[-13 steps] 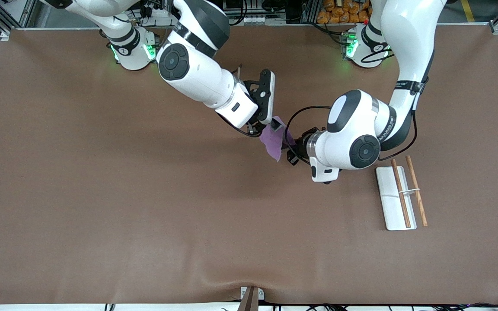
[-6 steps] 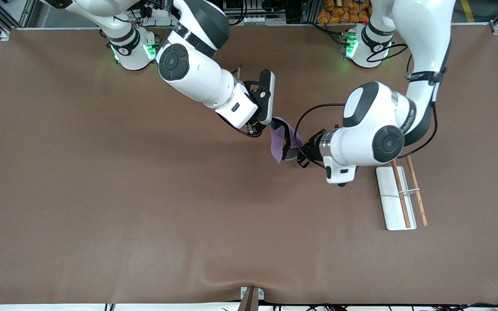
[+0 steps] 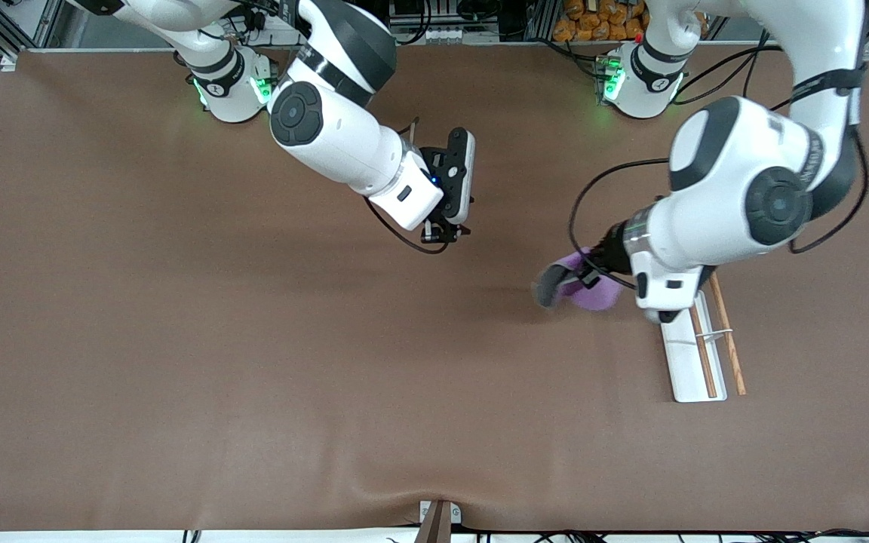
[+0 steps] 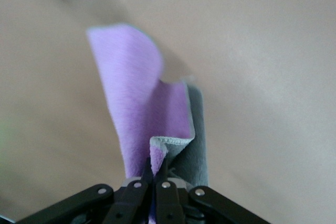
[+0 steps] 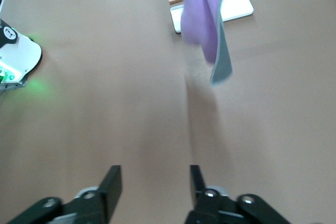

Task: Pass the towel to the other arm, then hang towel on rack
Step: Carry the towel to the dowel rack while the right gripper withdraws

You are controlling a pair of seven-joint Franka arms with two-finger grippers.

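The towel (image 3: 594, 296), purple with a grey back, hangs from my left gripper (image 3: 589, 277), which is shut on its upper edge just beside the rack's end nearest the robots. In the left wrist view the towel (image 4: 139, 98) droops from the pinched jaws of the left gripper (image 4: 156, 169). The rack (image 3: 687, 362) is a white plate with two brown rods (image 3: 729, 347), lying toward the left arm's end of the table. My right gripper (image 3: 446, 232) stands open and empty over the table's middle. Its own view shows the right gripper (image 5: 155, 174) spread, with the towel (image 5: 202, 19) in front of the rack (image 5: 239, 3).
Both arm bases (image 3: 234, 87) glow green along the table's edge farthest from the front camera. A small clamp (image 3: 438, 520) sits at the edge nearest that camera. Bare brown tabletop (image 3: 253, 339) spreads around the rack and under both arms.
The right gripper has opened and let go of the towel, drawing back slightly. The left arm has carried the towel away from it toward the rack.
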